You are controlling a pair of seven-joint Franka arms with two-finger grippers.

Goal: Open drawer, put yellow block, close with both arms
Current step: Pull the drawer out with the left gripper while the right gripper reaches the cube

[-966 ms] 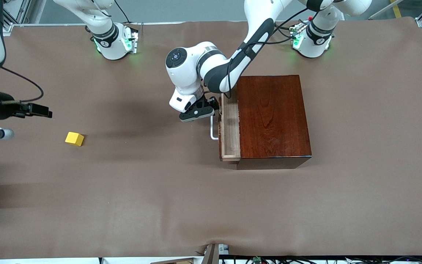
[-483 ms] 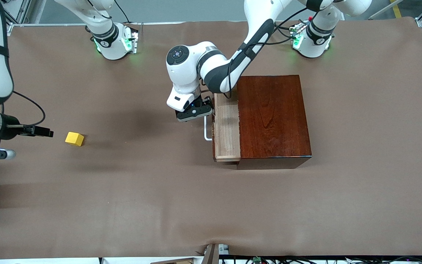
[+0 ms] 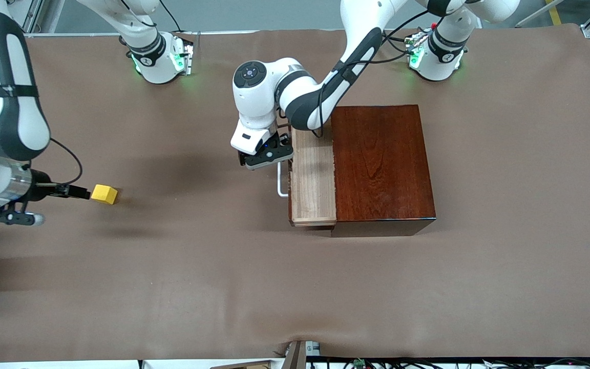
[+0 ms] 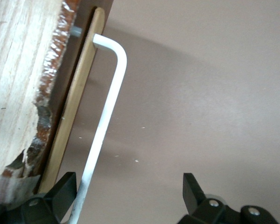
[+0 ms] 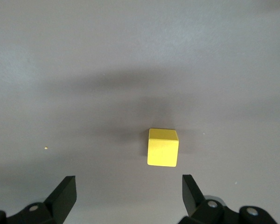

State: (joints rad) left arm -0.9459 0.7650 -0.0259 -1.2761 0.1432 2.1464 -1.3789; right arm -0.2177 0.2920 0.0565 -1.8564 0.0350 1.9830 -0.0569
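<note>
- The left arm's black two-finger gripper (image 3: 266, 156) sits at the white U-shaped handle (image 3: 280, 182) of the drawer; in the left wrist view its fingers (image 4: 60, 193) stand spread wide, one touching or just beside the bar (image 4: 105, 116), not clamped on it.
- The drawer (image 3: 313, 177), a sliding tray of pale, straight-grained wood, stands partly pulled out of the glossy dark reddish-brown wooden box (image 3: 382, 164), toward the right arm's end of the table.
- The right arm's black gripper (image 3: 72, 192) hangs well above the table, near the small bright yellow cube (image 3: 104, 194), fingers (image 5: 63, 196) wide apart and holding nothing.
- That plain-faced, sharp-edged cube (image 5: 163, 147) rests alone on the brown table covering (image 3: 197, 266), well apart from the box.
</note>
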